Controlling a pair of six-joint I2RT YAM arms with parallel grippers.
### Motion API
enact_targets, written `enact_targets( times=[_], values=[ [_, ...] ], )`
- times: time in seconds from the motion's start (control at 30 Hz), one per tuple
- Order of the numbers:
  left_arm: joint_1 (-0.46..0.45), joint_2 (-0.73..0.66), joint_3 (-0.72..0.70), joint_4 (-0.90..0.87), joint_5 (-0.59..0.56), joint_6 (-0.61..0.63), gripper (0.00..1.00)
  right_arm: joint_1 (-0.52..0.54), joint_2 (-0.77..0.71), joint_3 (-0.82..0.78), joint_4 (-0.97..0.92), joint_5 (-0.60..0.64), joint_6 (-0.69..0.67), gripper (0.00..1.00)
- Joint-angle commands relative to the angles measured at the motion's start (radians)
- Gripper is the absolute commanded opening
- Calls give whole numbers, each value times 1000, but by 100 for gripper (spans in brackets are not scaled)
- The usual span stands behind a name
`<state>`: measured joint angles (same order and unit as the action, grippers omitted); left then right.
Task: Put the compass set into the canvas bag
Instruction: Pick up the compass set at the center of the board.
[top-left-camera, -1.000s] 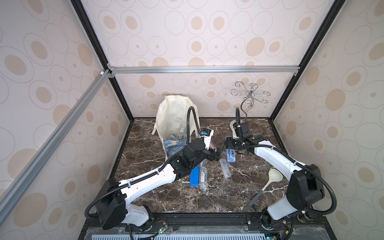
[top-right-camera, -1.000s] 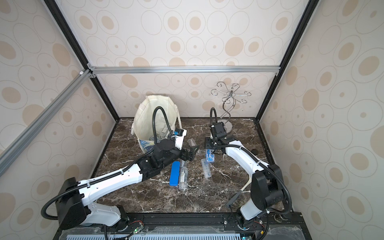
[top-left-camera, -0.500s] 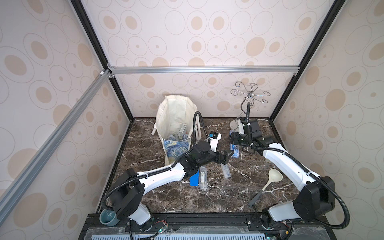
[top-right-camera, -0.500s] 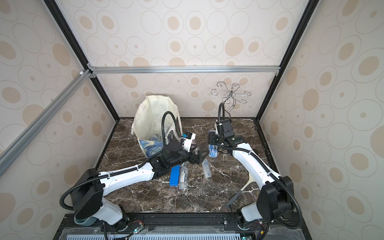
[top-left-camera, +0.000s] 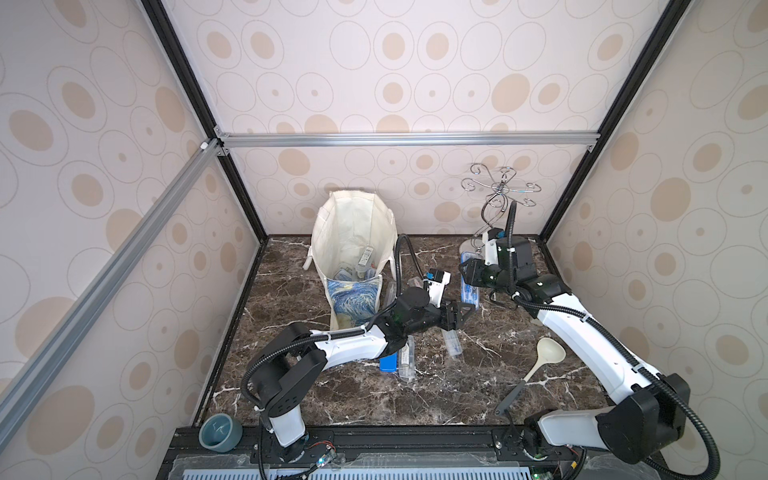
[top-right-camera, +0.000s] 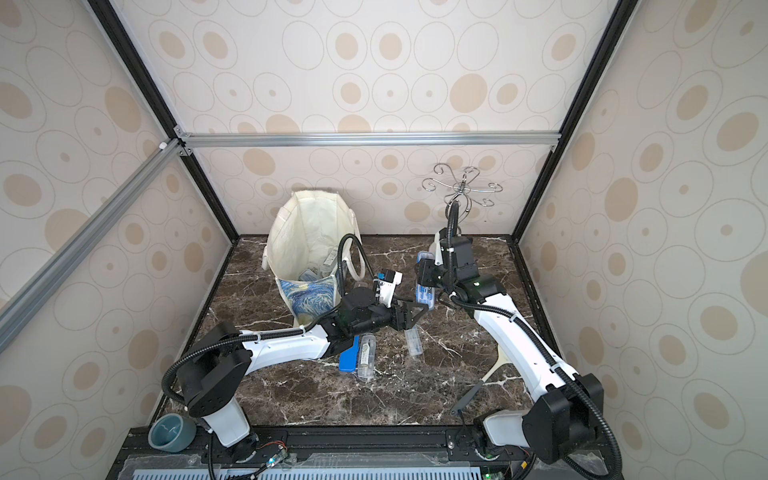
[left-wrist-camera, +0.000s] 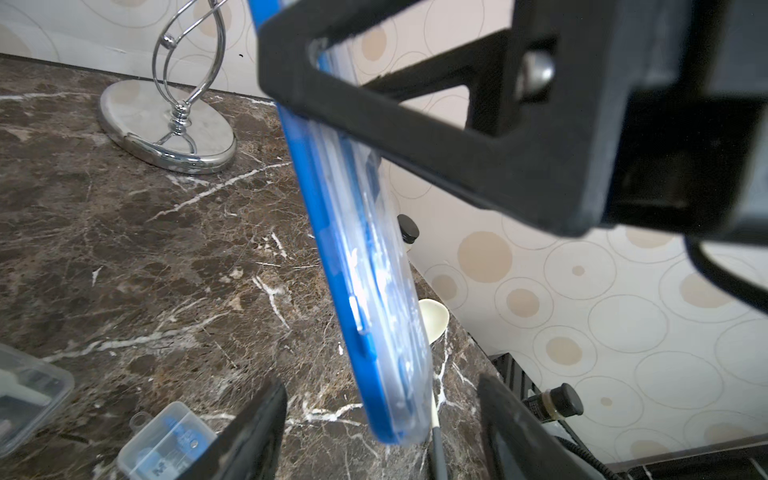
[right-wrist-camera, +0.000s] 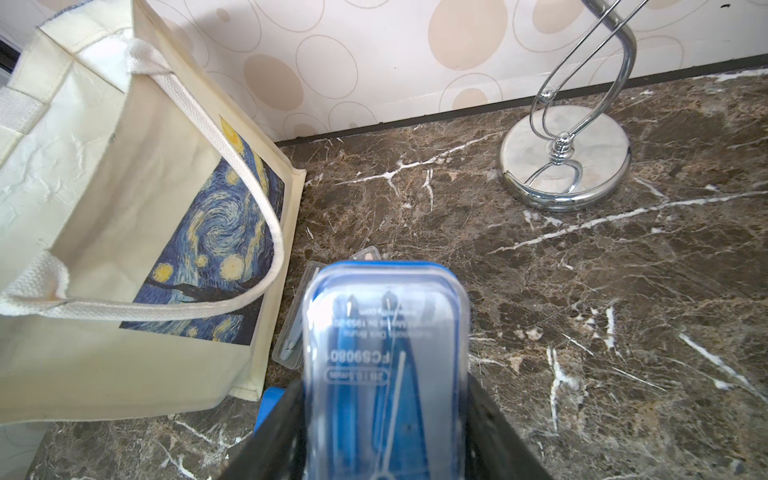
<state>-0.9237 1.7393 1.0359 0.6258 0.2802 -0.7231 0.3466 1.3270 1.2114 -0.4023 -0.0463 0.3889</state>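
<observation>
Above the bench (top-left-camera: 415, 399), between the canvas bag (top-left-camera: 356, 297) and a chrome stand (top-left-camera: 500, 195), the compass set (top-left-camera: 470, 293) hangs in the air. It is a flat blue case with a clear lid, its long axis nearly upright and slightly tilted, and its lower end is clear of the marble. In the right wrist view, blue compass legs and printed lettering show through the lid.

The right gripper (top-left-camera: 470, 276) is clamped on the upper end of the case, with a finger pressed to each long side. The left gripper (top-left-camera: 462, 312) sits at the case's lower end with its jaws apart. In the left wrist view that end lies in line between the two fingers, with bare space on either side, so neither finger touches it.

The compass set is outside the bag, near it but not touching. The bag stands upright with its mouth open and its blue-and-yellow starry print facing the front. A few clear cases lie inside it.

Under the left arm, a blue case (top-left-camera: 388, 363) and a clear case (top-left-camera: 406, 362) lie side by side on the bench. A smaller clear box (top-left-camera: 452, 343) lies just beyond them. A cream ladle with a dark handle (top-left-camera: 544, 357) lies beside the right arm. A teal bowl (top-left-camera: 220, 432) sits at the front corner by the left arm's base.
</observation>
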Motion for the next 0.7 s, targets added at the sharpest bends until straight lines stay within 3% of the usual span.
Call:
enact_targets(
  times=[0.0, 0.2, 0.67],
  values=[
    [-1, 33, 38, 147, 34, -67, 67, -7, -27, -15, 26, -22, 17, 54],
    [11, 94, 50, 252, 89, -146, 53, -7, -34, -21, 33, -35, 24, 54],
    [23, 110, 61, 253, 35, -146, 25, -6, -31, -36, 46, -50, 34, 54]
  ],
)
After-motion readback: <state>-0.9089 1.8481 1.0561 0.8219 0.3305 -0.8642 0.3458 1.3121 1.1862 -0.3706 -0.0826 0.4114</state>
